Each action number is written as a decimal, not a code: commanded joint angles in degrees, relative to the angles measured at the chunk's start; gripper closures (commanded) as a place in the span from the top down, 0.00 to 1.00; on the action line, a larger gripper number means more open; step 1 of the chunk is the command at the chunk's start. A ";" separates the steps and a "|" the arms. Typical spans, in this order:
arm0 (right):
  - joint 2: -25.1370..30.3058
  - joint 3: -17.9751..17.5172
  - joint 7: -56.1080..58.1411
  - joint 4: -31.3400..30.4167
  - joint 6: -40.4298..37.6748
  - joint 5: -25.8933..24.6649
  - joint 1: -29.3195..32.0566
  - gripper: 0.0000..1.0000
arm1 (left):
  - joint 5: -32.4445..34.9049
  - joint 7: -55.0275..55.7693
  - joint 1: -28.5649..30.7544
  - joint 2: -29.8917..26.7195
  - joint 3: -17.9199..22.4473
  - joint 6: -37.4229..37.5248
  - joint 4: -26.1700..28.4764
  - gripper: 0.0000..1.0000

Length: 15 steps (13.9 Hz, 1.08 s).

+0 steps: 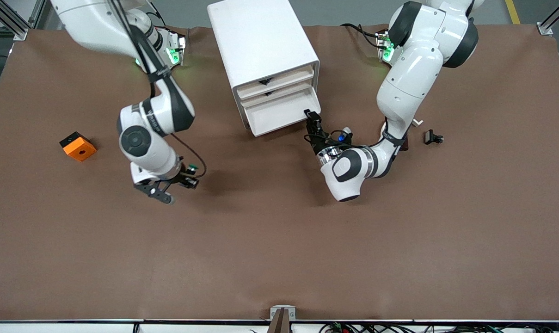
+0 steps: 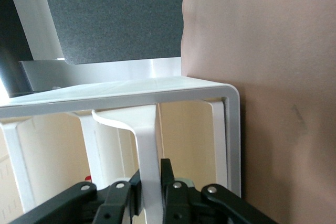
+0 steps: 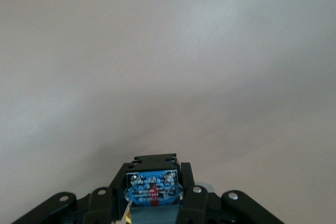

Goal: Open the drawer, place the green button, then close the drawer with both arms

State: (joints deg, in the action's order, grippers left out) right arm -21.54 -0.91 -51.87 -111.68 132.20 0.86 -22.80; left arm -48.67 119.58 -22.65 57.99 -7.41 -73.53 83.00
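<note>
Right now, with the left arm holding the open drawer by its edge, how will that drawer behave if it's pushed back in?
The drawer looks shallow, thin-walled and empty, so probably light and easy to slide. The left gripper pinches one corner of its front wall, off-centre, so it might skew or bind. The cabinet could shift on the cloth.

A robotics lab: two white arms (image 1: 413,92) are mounted along one edge of a table (image 1: 279,249) covered in plain brown cloth, aluminium frame posts (image 1: 11,21) stand at its corners, cables (image 1: 353,327) bunch at the edge nearest the camera, and grey floor with a yellow line (image 1: 512,11) shows past it.
</note>
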 commanded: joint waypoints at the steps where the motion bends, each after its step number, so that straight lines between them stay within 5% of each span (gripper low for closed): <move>1: 3.25 -3.21 -9.36 -0.47 -2.12 0.20 -1.90 0.00 | -0.90 2.41 1.99 0.54 -0.06 0.94 -2.40 0.12; 6: 3.61 -7.87 -25.35 2.25 -5.64 0.20 -6.11 0.00 | -0.90 2.41 2.70 0.72 0.72 -0.38 -5.74 0.14; 12: 3.43 -7.88 -39.16 2.34 -5.20 0.11 -14.99 0.00 | -0.90 2.41 2.97 0.72 1.08 -2.49 -6.98 0.22; 14: 3.17 -7.79 -42.51 2.78 -5.11 0.11 -17.27 0.00 | -0.98 2.41 2.88 0.81 1.08 -2.49 -6.80 0.52; 15: 3.08 -7.79 -43.22 2.87 -5.11 0.02 -17.98 0.00 | -0.90 2.33 2.97 0.81 1.08 -2.49 -6.80 0.75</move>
State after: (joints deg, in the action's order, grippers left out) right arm -18.52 -9.04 -92.52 -109.62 127.54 0.87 -39.32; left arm -48.67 120.64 -19.92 58.05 -6.32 -76.43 77.70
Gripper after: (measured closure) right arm 0.581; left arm 0.727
